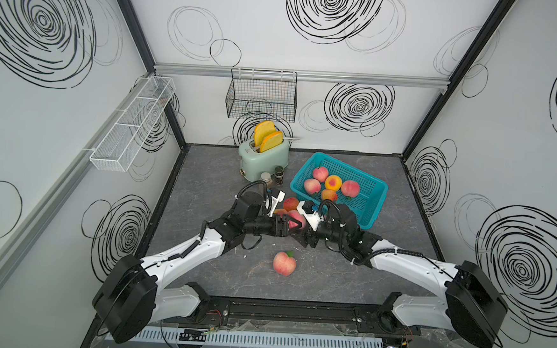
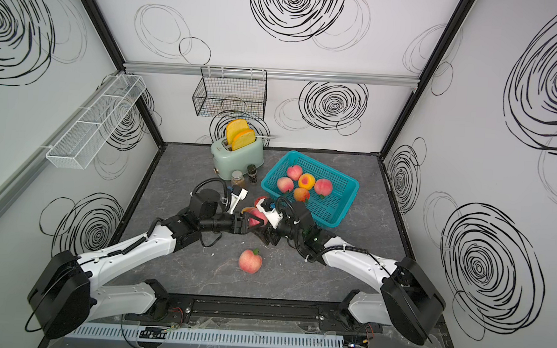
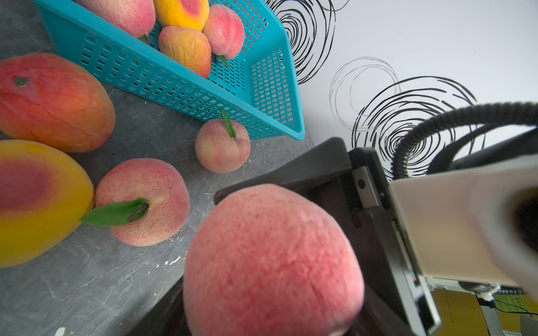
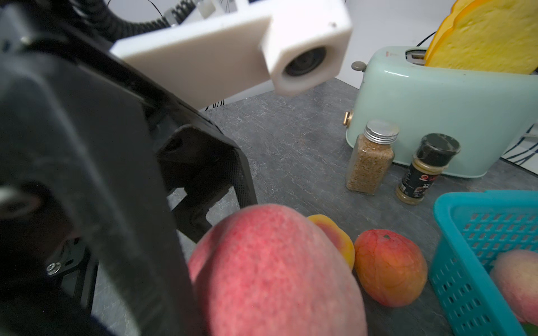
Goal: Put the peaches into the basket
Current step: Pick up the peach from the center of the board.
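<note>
Pink peach [image 3: 270,261] clamped by left gripper [image 1: 291,228] | right gripper [image 1: 308,241] grip unclear | basket [image 1: 363,203] holds five peaches [image 1: 333,182]: three pink, two yellow-orange

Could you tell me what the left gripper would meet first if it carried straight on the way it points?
Most likely the right gripper, directly ahead of the left gripper and its held peach; the gap between them is unclear.

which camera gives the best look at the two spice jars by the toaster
The right wrist view: the silver-lidded jar and black-lidded jar stand close, unobstructed, before the toaster. Both top views show them small; the left wrist view misses them.
</note>
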`<state>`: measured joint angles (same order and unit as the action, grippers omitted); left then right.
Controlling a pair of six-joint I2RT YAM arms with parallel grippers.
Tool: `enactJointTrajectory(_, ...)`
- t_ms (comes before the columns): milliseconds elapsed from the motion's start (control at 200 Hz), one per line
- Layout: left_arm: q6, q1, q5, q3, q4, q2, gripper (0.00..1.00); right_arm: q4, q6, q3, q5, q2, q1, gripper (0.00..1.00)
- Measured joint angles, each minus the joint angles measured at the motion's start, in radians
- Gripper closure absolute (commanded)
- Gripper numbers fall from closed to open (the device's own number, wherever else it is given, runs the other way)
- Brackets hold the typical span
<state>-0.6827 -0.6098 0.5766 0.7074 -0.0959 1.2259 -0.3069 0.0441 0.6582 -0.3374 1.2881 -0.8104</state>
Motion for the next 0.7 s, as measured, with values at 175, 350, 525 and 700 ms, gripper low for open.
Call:
enactJointTrajectory(175, -0.002, -0.001, 0.002, 0.0, -0.011, 0.006, 0.29, 0.001, 0.001, -0.003, 0.004, -0.004, 0.0, 0.34)
enactJointTrajectory(350, -0.003, -0.001, 0.004, 0.0, -0.012, 0.01, 0.17, 0.007, 0.002, -0.003, 0.008, -0.004, 0.011, 0.35)
enactJointTrajectory(525, 0.006, 0.021, -0.003, 0.008, -0.008, 0.008, 0.02, 0.012, -0.021, -0.003, 0.017, -0.004, 0.048, 0.35)
enactJointTrajectory(700, 0.011, 0.065, -0.01, 0.009, 0.019, -0.01, 0.01, 0.015, -0.048, -0.003, 0.034, -0.005, 0.117, 0.35)
